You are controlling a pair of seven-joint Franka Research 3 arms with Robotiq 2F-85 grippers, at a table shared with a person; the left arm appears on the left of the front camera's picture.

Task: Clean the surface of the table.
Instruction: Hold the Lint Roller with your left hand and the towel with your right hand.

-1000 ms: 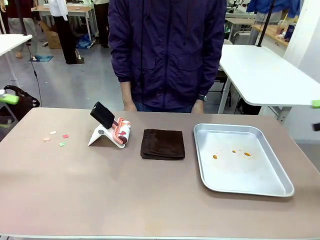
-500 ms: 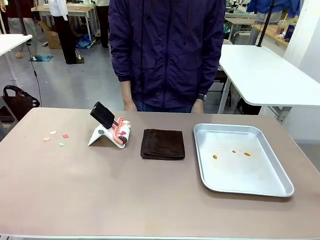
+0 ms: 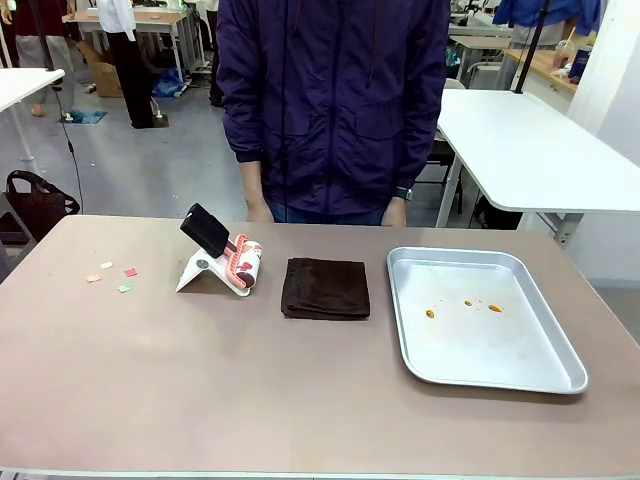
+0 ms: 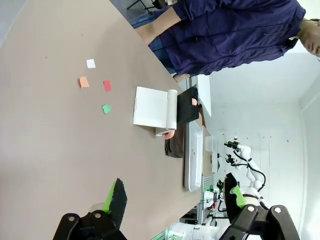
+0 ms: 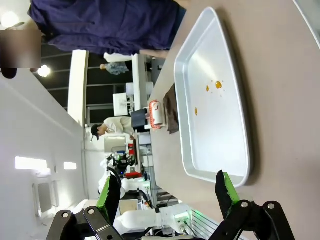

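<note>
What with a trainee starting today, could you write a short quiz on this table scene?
1. True or false: the folded brown cloth lies on the table, outside the metal tray.
2. The orange spots are: A on the cloth, B in the tray, C on the table.
3. How many small paper scraps lie near the table's left end?
Key: 1 true; 2 B; 3 four.

no readable text, no labels, no numbers
</note>
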